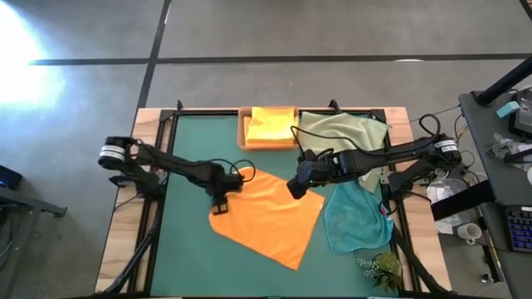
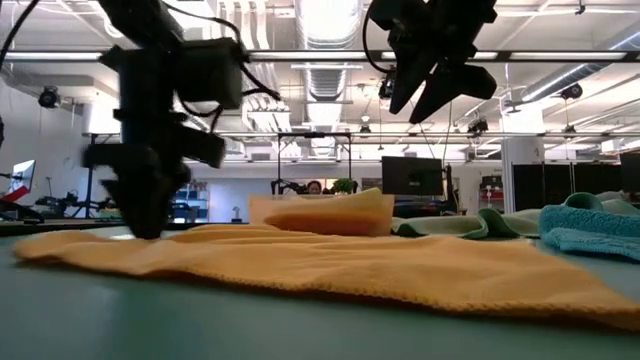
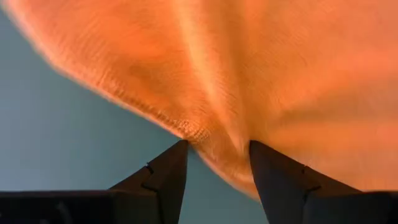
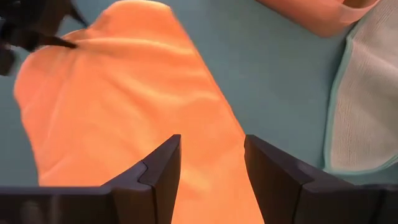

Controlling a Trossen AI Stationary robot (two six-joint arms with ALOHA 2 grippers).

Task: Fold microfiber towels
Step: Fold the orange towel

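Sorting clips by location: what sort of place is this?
Probably a big open lab or workshop: bare ceiling pipes with strip lights, a concrete floor around the table, and a monitor farther back.

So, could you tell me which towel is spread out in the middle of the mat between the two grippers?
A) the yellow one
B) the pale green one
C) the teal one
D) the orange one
D: the orange towel lies spread on the mat's middle, with the left gripper at its left corner and the right gripper above its far edge; the teal towel and pale green towel lie off to the right.
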